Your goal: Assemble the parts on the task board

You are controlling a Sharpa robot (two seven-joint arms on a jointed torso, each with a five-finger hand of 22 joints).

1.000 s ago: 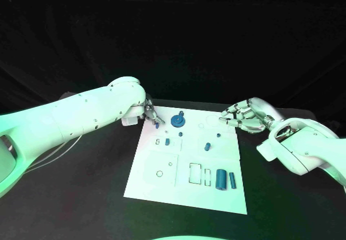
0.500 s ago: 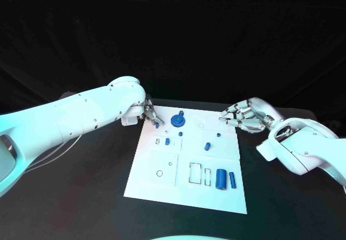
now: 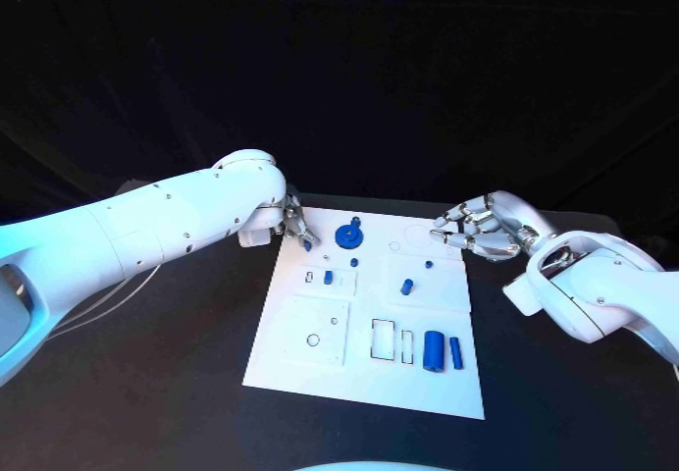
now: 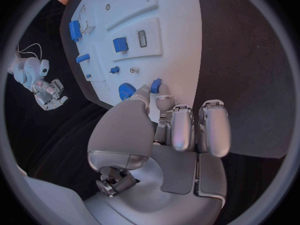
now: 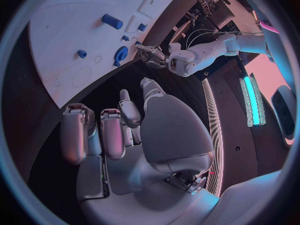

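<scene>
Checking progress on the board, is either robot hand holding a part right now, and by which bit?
The left robot hand pinches a small blue part by its far end, at the task board's far left corner. The right robot hand holds nothing.

The task board (image 3: 304, 334) lies mid-table (image 3: 156, 392), with the parts (image 3: 435, 347) resting on it.

white board (image 3: 371, 324) lies flat on the bench. a blue gear (image 3: 348, 235) sits near its far edge, small blue pegs (image 3: 406, 287) mid-board, two blue cylinders (image 3: 443, 350) near its front.
</scene>
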